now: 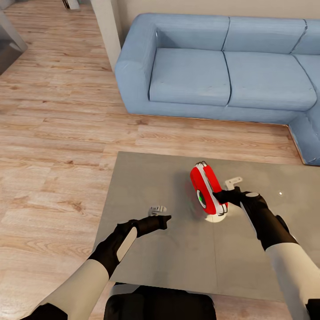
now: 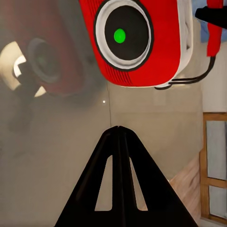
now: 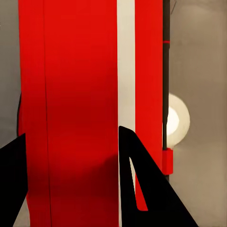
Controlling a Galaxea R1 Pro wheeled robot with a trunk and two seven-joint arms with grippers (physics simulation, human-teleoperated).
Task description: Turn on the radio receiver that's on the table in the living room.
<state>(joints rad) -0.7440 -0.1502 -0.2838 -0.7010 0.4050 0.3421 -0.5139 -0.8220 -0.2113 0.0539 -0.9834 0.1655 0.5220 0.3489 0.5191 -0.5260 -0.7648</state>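
The red radio receiver point(image 1: 206, 192) is held up on its edge above the grey table point(image 1: 146, 186), right of the middle. Its dark dial with a green dot point(image 2: 124, 35) faces my left gripper point(image 1: 166, 218), which is shut and points at it from a short way off. In the left wrist view the shut fingertips point(image 2: 118, 137) aim just below the radio point(image 2: 142, 42), and its thin wire handle point(image 2: 189, 80) curls off one side. My right gripper point(image 1: 221, 194) is at the radio's right side. Its fingers point(image 3: 71, 132) hold the red, white-striped shell point(image 3: 85, 94).
A blue sectional sofa point(image 1: 222, 75) runs along the back and the right, beyond a strip of light wood floor point(image 1: 53, 133). The table's left edge point(image 1: 104, 204) drops to open floor. A grey piece of furniture point(image 1: 9, 40) sits far left.
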